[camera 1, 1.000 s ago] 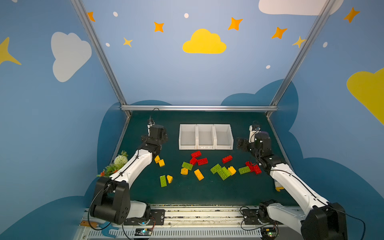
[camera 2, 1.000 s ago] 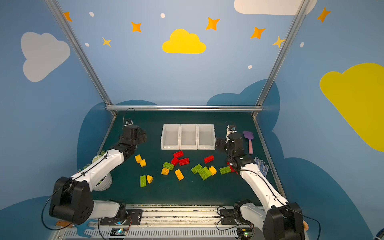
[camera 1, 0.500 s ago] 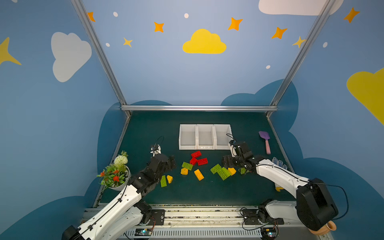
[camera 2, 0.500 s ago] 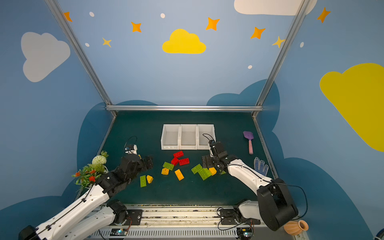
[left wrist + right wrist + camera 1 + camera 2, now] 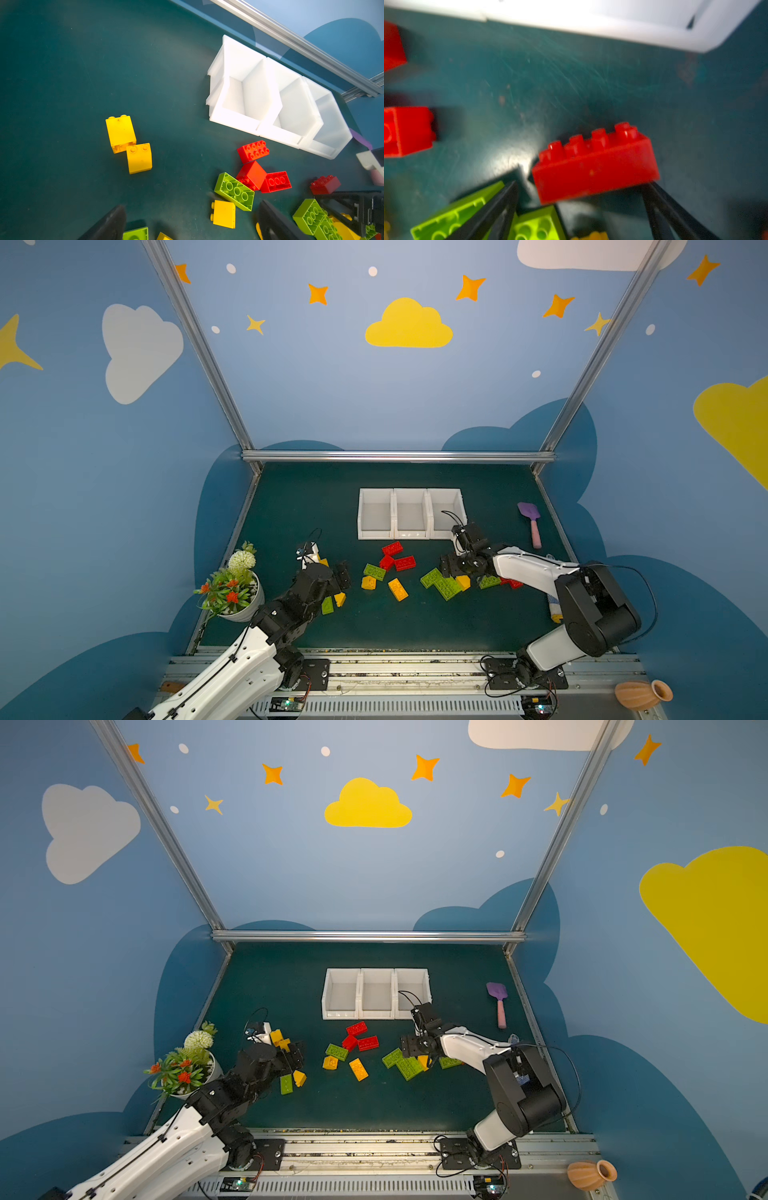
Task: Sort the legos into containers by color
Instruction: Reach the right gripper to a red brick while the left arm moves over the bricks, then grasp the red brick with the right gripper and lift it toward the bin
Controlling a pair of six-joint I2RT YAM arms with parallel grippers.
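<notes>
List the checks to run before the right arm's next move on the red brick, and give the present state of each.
1. Right pincer open: ok, the jaws stand wide.
2. Red brick between its fingers: ok. A gap shows on one side, so it is not yet clamped.
3. Green bricks clear of the grip: cannot tell. The pincer overlaps them in the blurred right wrist view.
4. White containers ready to receive: ok, all three look empty in a top view.
5. Left pincer out of the way: ok, open and empty, well apart from the red brick.
</notes>
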